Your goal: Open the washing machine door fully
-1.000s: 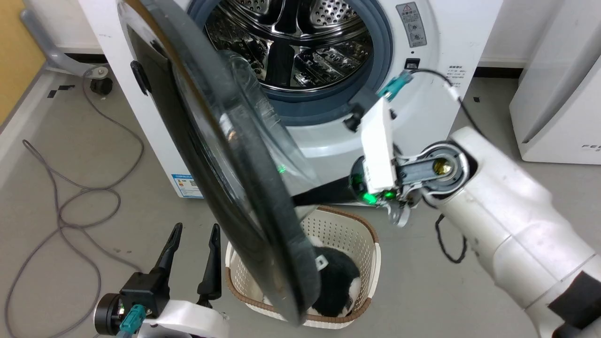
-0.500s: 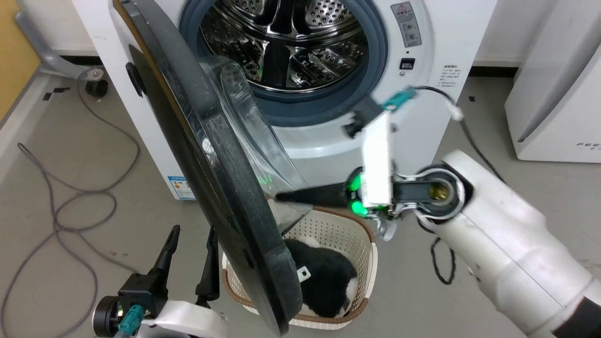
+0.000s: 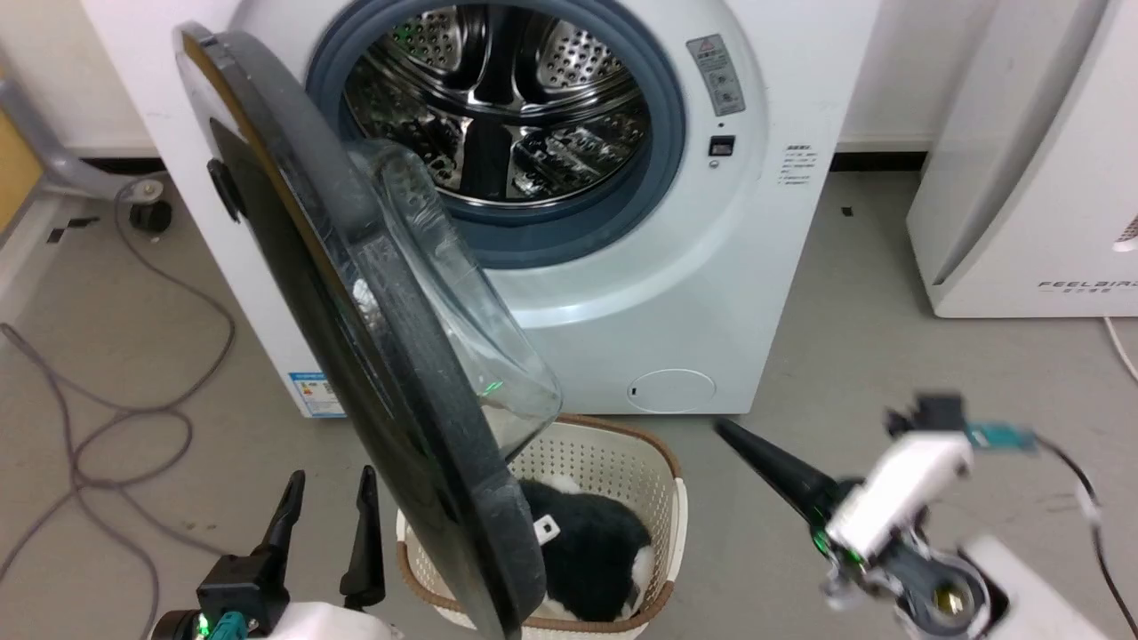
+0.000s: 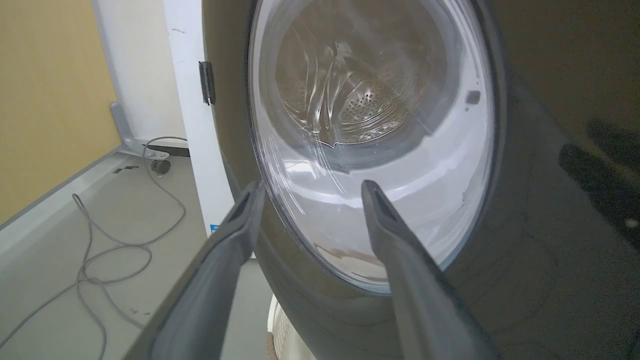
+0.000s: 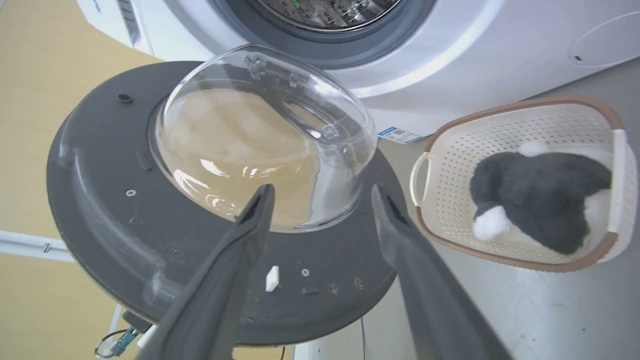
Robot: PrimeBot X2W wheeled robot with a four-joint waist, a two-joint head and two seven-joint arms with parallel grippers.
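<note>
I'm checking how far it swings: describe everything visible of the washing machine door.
The washing machine door is large and round: glossy black front, matte dark grey back with a small white tab, and a clear glass bowl bulging from that back. It stands swung well open, hinged on the machine's left side, beside a cream basket.

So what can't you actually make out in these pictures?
Head view: the left side of the basket is hidden behind the washing machine door.
Head view: the right gripper is motion-blurred; its fingers overlap, so its opening is unreadable there.
Head view: print on the warning label is too small to read.
Left wrist view: the door's right side is cut off by the edge.
</note>
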